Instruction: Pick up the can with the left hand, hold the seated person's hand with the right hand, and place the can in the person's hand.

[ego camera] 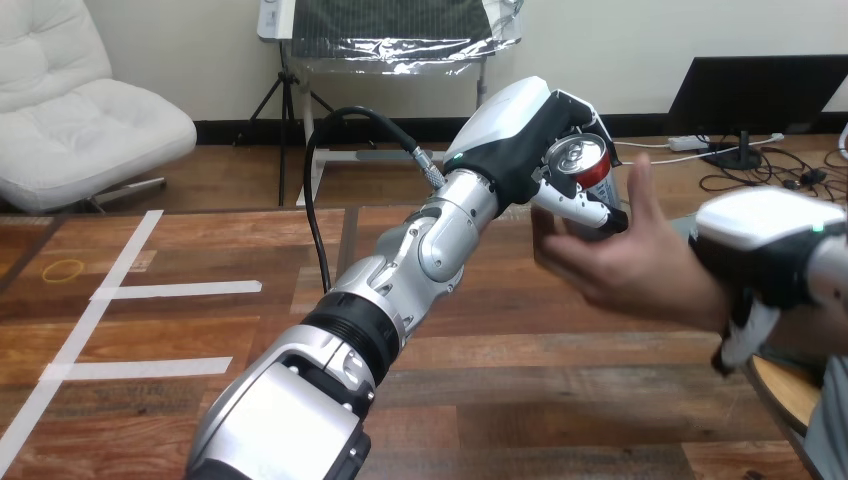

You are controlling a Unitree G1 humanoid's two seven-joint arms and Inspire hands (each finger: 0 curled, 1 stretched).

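Observation:
My left hand (520, 135) is raised over the table's right half, its fingers and thumb curled round a silver can with a red band (585, 165). The can is tilted so its silver top faces me. Just below and to the right of it is the person's hand (625, 265), open with the palm towards the can and the thumb up beside it. The fingertips of that hand meet my left thumb under the can. My right hand (770, 260) sits over the person's wrist at the right edge, with a finger (745, 340) curled beneath it.
White tape lines (110, 292) run across the left of the wooden table (520, 400), and a yellow ring (63, 268) lies near the far left edge. My left forearm (400, 270) crosses the middle of the table. A round wooden edge (790, 392) shows at the lower right.

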